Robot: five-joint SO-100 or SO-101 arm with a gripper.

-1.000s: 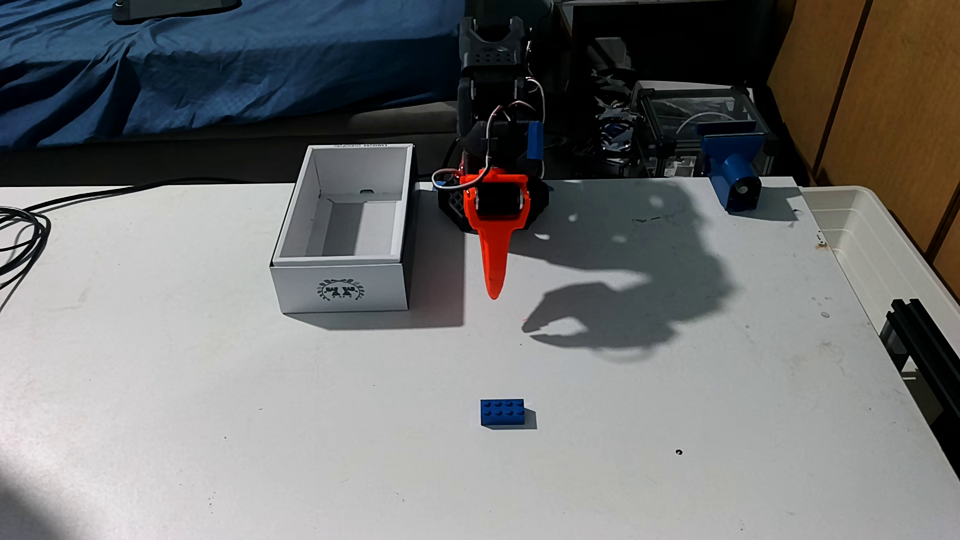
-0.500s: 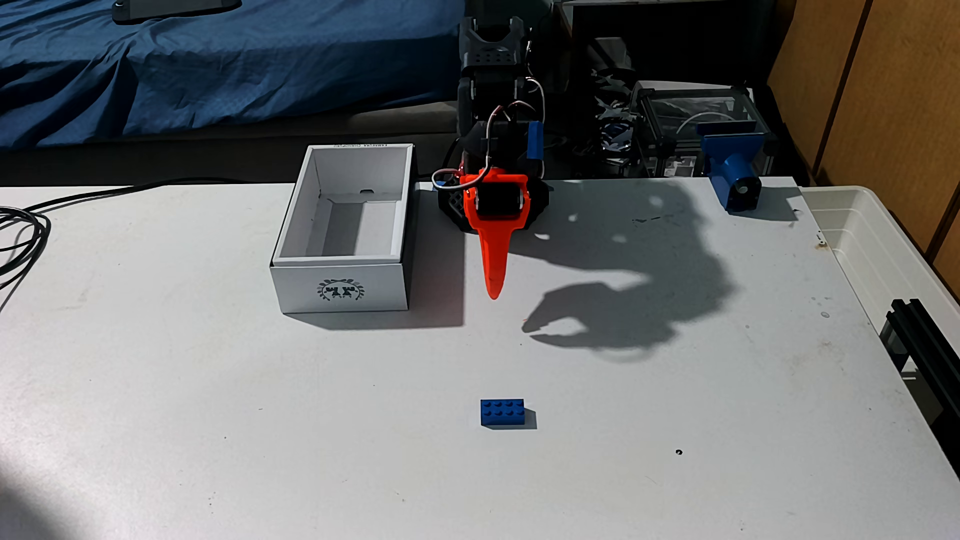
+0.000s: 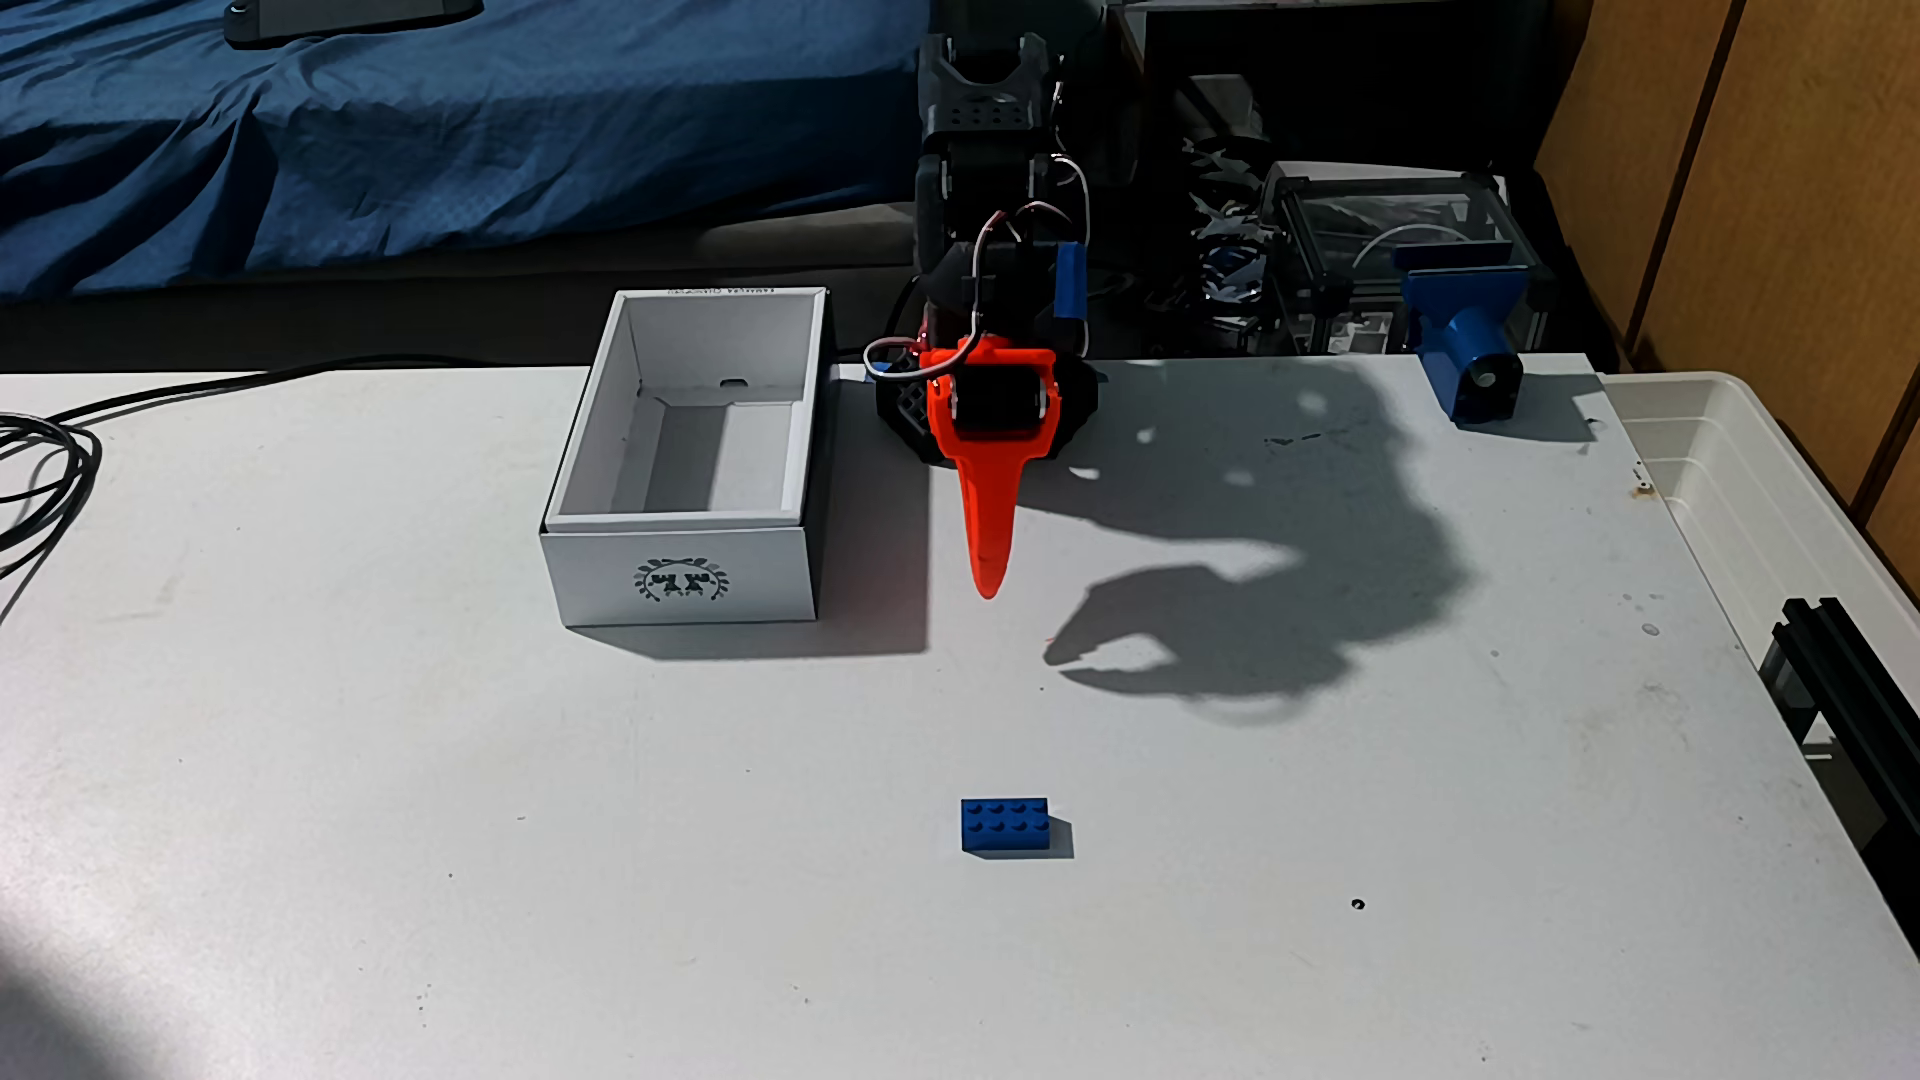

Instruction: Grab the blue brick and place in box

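My claw [image 3: 987, 582] hangs mid-frame, seemingly closed and empty; the blue brick [image 3: 1005, 826], lower centre, looks light, rigid, slick: pinch its long sides.

Ahead of me lies a scuffed white table [image 3: 416, 831], with black cables [image 3: 42, 467] looped at its left edge in the fixed view. A blue printed mount [image 3: 1465, 332] with a round hole stands at the far right corner, a translucent white bin [image 3: 1745, 488] just beside that edge. Beyond the table, a rumpled blue sheet [image 3: 416, 135] covers a bed.
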